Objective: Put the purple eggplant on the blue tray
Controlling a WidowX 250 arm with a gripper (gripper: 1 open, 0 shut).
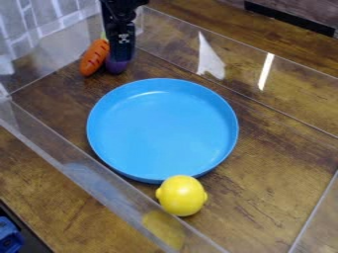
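Observation:
The purple eggplant (117, 66) lies at the back left of the wooden table, just beyond the rim of the blue tray (162, 129), touching an orange carrot (93, 59) on its left. My black gripper (119, 51) points straight down directly over the eggplant and hides its top. The jaws stand open; whether the fingertips touch the eggplant I cannot tell. The tray holds nothing.
A yellow lemon (183, 195) sits at the tray's near edge. Clear plastic walls (79, 168) run along the front and left of the work area. A tiled wall (40, 20) stands at the back left.

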